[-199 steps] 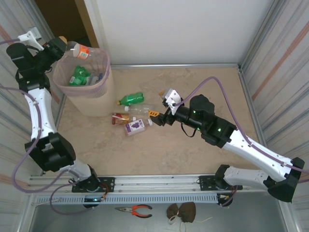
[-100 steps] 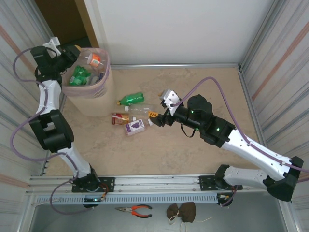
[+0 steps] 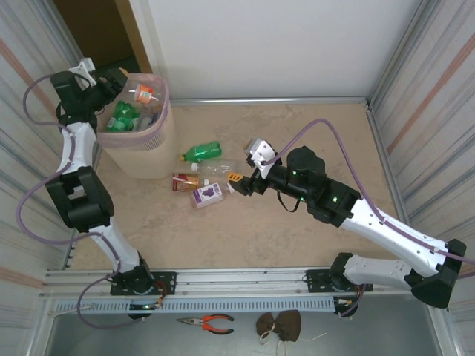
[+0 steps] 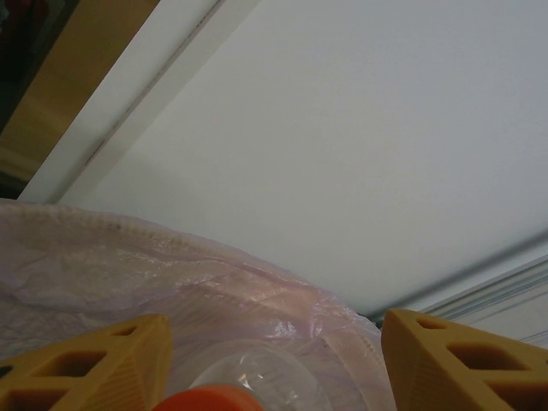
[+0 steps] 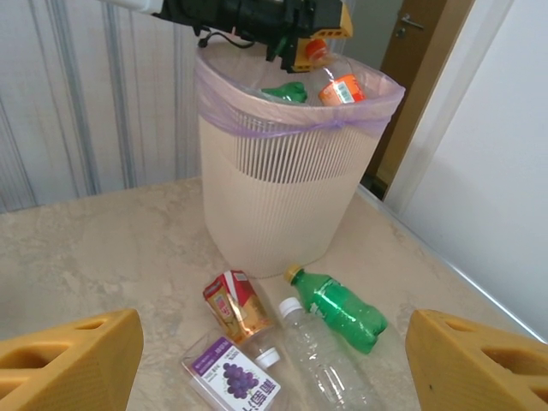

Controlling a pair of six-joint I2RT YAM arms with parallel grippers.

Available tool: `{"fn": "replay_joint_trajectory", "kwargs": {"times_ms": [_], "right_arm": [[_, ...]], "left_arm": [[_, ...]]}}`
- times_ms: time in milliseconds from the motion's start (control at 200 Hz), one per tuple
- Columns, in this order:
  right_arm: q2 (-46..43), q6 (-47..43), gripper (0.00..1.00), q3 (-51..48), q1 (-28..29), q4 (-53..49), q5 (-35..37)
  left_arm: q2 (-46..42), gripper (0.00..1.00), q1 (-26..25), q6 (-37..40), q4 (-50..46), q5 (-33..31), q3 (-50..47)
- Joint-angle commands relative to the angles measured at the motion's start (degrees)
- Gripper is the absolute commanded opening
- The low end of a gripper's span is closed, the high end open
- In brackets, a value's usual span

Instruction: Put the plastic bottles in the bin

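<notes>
The bin (image 3: 159, 119), pale pink with a thin liner, stands at the far left and holds green bottles (image 3: 122, 116). My left gripper (image 3: 119, 83) hangs over its rim, open. A clear bottle with an orange cap and label (image 3: 143, 94) sits loose just below the fingers (image 4: 86, 364), inside the rim (image 4: 214, 274). On the table lie a green bottle (image 5: 338, 306), a clear one (image 5: 330, 360), a red-labelled one (image 5: 235, 304) and a purple grape-labelled one (image 5: 231, 381). My right gripper (image 3: 239, 182) hovers open just right of them, holding nothing.
Corrugated walls close in the table on the left and right, and a white panel at the back. A doorway opens behind the bin. Red-handled pliers (image 3: 208, 322) and a brown cloth lump (image 3: 280, 324) lie below the front rail.
The left arm swung in over the bin with the orange-capped bottle, then its jaws opened and the bottle dropped inside the rim. The right arm has barely moved.
</notes>
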Motion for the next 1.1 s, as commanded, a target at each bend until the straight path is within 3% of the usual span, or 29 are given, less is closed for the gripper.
{"fn": "replay_joint_trajectory", "kwargs": {"times_ms": [0, 291, 446, 666, 897, 1097], "right_arm": [[-0.7, -0.2, 0.79, 0.1, 0.7, -0.1, 1.0], [0.1, -0.6, 0.79, 0.6, 0.9, 0.6, 0.5], [0.6, -0.8, 0.79, 0.7, 1.1, 0.8, 0.3], [0.0, -0.8, 0.79, 0.5, 1.4, 0.4, 0.7], [-0.5, -0.7, 0.79, 0.1, 1.5, 0.1, 1.4], [0.6, 1.6, 0.79, 0.4, 1.5, -0.9, 4.9]], "left_arm": [[-5.6, 0.67, 1.2, 3.2, -1.6, -2.1, 1.0], [-11.1, 0.68, 0.6, 9.2, -7.2, -5.3, 1.8], [-9.8, 0.56, -1.7, 12.8, -11.5, -3.8, 3.6], [-5.5, 0.46, -3.1, 11.8, -11.0, -1.6, 2.4], [-1.0, 0.43, -3.9, 10.5, -10.6, 1.0, 2.2], [-4.0, 0.43, -5.4, 13.2, -11.6, 0.5, -0.7]]}}
